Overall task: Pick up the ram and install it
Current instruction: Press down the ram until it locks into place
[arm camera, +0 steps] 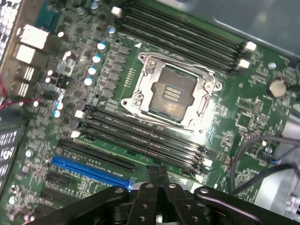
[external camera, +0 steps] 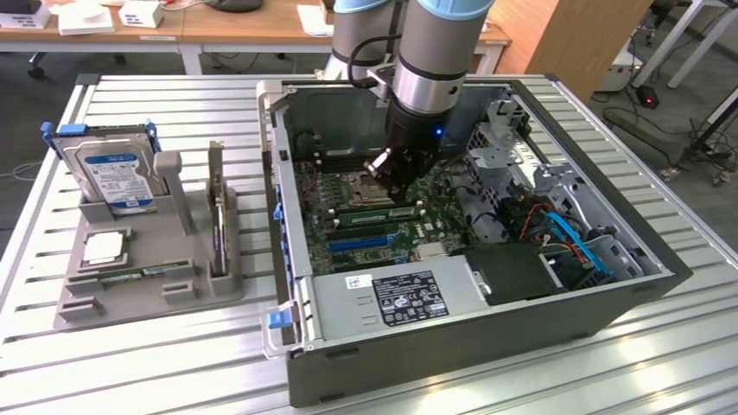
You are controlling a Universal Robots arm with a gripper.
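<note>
With the gripper (external camera: 386, 190) fingers together and empty just above the ram (external camera: 375, 213), which seems to sit in a slot at the socket's (external camera: 366, 188) 6 o'clock, I'd press straight down, centred on its edge, until the latches close.

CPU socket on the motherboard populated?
No, the silver-framed CPU socket on the green motherboard sits empty, bare contact area showing in the wrist view.
</note>
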